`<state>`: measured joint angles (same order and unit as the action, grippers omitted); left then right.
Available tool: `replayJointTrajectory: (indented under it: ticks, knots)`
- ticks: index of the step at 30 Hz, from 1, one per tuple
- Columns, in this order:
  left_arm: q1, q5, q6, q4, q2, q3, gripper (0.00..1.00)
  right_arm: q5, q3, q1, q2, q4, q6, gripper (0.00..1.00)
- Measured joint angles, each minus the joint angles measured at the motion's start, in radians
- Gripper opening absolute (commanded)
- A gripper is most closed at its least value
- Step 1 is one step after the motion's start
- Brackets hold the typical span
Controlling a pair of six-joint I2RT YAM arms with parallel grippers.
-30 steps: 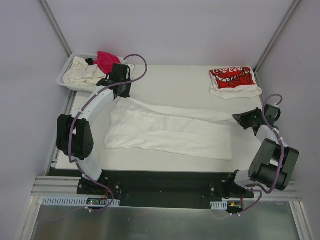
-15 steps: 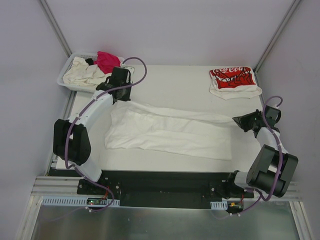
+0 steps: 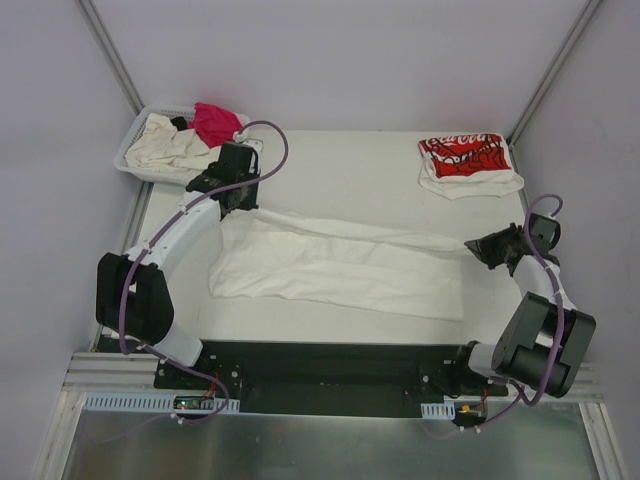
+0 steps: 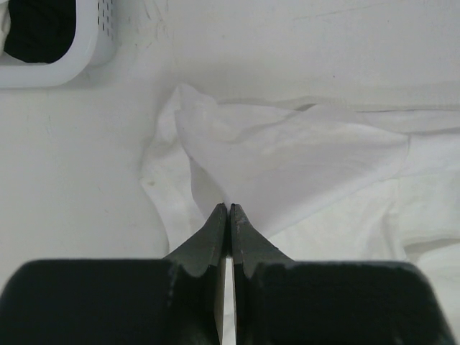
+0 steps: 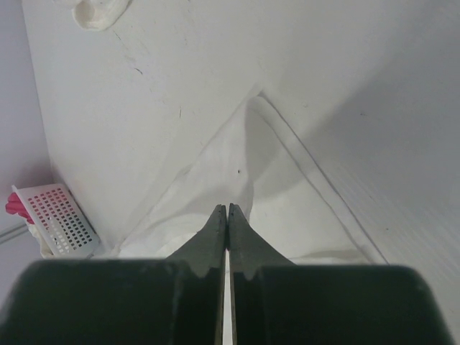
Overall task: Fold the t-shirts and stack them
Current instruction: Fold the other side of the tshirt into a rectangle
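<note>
A large plain white t-shirt (image 3: 340, 268) lies stretched across the middle of the table. My left gripper (image 3: 240, 205) is shut on its far left corner, and in the left wrist view the cloth (image 4: 287, 158) rises in a fold into the closed tips (image 4: 228, 208). My right gripper (image 3: 471, 243) is shut on the shirt's right end, where the hem (image 5: 266, 165) tents up to the tips (image 5: 228, 208). A folded white shirt with red print (image 3: 465, 160) lies at the far right. Cream (image 3: 165, 145), magenta (image 3: 213, 122) and black shirts fill the basket.
The white slotted basket (image 3: 128, 158) stands at the far left corner, close beside my left gripper; its wall shows in the left wrist view (image 4: 79, 61) and the right wrist view (image 5: 61, 219). Purple walls enclose the table (image 3: 340, 165) at the back and sides.
The left arm's elbow has swung toward the near left, its gripper still on the shirt's corner. The right gripper has shifted slightly nearer. The shirt's far edge lies straighter.
</note>
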<state>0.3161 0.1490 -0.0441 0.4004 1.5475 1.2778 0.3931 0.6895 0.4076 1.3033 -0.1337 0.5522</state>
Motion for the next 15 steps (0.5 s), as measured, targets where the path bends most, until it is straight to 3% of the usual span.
replayJointTrajectory:
  ticks: [15]
  knots:
    - [0.025, 0.023, -0.055, -0.008, -0.091, -0.117, 0.0, -0.018, -0.01, -0.028, -0.037, -0.059, -0.042, 0.01]
